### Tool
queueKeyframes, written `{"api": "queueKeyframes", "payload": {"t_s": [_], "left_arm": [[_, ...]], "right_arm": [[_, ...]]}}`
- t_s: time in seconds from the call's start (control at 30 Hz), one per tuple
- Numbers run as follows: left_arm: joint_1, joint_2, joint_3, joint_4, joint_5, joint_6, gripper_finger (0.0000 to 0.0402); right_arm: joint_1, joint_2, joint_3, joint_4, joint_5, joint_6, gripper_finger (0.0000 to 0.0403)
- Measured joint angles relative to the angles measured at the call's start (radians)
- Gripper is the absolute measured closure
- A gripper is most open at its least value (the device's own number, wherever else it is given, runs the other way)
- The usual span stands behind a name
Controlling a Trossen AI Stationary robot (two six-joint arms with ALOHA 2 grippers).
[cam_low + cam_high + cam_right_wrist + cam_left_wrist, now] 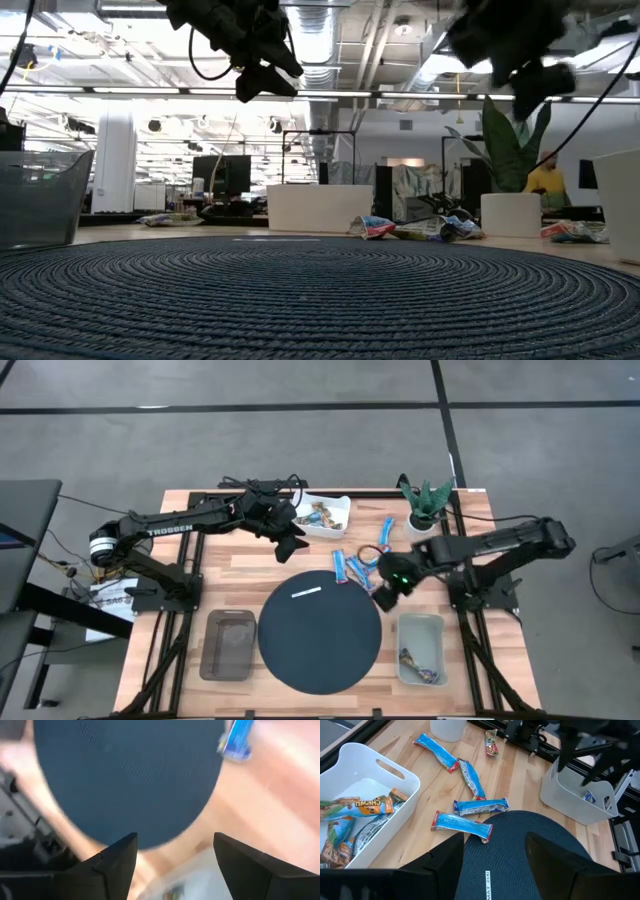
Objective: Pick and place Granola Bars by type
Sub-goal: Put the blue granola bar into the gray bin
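Granola Bars [352, 568] in blue wrappers lie scattered on the worktop [230, 565] beyond the dark mat [320, 630]; from above, the right pincer [384, 598] hovers open by the right bin [420, 650], likely just emptied. The left wrist view shows the left pincer [495, 851] open, empty, facing four blue bars [461, 823] beside the white tray [365, 795] of mixed bars.

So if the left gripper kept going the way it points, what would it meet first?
Probably the nearest blue bar by the edge of the dark round mat, the left gripper being open; depth is hard to judge.
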Motion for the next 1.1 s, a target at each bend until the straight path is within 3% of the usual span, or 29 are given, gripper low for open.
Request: {"api": "queueKeyframes", "payload": {"t_s": [0.27, 0.73, 0.87, 1.1], "left_arm": [[0.0, 0.0, 0.0, -0.005, -0.027, -0.002, 0.0198], [0.0, 0.0, 0.0, -0.009, -0.027, -0.007, 0.0198], [0.0, 0.0, 0.0, -0.01, -0.028, -0.007, 0.0198], [0.0, 0.0, 0.0, -0.01, -0.029, -0.007, 0.0198]], "right_arm": [[-0.157, 0.188, 0.0, 0.139, 0.039, -0.113, 0.0148], [-0.246, 0.482, 0.0, 0.191, 0.132, -0.138, 0.0155], [-0.249, 0.494, 0.001, 0.204, 0.134, -0.136, 0.0201], [-0.247, 0.441, 0.001, 0.206, 0.125, -0.13, 0.035]]}}
